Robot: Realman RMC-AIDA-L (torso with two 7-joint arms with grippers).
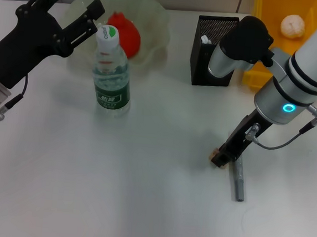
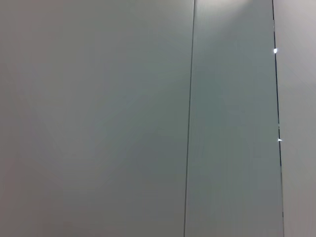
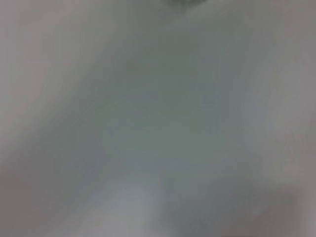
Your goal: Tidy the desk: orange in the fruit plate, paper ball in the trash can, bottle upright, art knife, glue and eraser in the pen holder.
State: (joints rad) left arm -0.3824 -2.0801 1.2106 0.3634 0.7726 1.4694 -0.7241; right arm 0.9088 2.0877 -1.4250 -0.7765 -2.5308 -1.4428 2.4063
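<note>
Tan eraser (image 1: 216,154) pickup under way, right of the worktop (image 1: 113,192).
Right tool (image 1: 221,157) is down on it, grip unreadable; left tool (image 1: 73,11) is spread near the bottle (image 1: 112,75). Next: pen holder (image 1: 212,45).

White arms — black end effectors

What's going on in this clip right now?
The right end effector is down on the table at the eraser, beside a grey stick. The left end effector hangs open by the fruit plate, which holds the orange. The bottle stands upright; the paper ball is in the trash can.
</note>
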